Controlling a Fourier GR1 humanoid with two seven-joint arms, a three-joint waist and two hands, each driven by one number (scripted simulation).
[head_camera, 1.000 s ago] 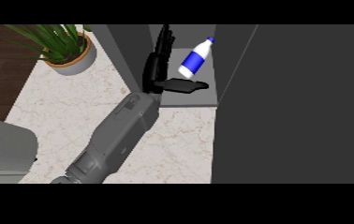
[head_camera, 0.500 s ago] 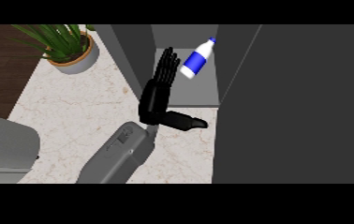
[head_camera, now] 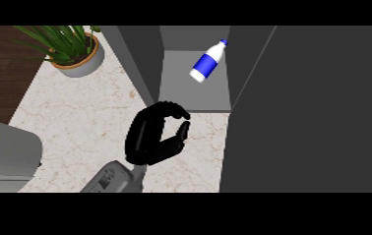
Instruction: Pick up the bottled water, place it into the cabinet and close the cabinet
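One bottled water (head_camera: 207,64) lies tilted inside the open cabinet (head_camera: 195,95) at the bench's (head_camera: 80,116) far edge; the left robot hand (head_camera: 154,139) is clenched, empty.

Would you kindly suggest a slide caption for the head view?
Bottled water sits tilted inside the open cabinet; the left robot hand, curled and empty, hovers before it.

Overall light: soft, even light is falling over everything, with no hard glare.
Counter (head_camera: 80,121), left of the cabinet (head_camera: 138,62): its pale marble is catching the most light.
Inside the cabinet: the shelf (head_camera: 193,95) is showing mid grey and the bottled water (head_camera: 207,64) is standing out bright.
Panel (head_camera: 298,111), right of the cabinet's opening: is showing flat and dark.
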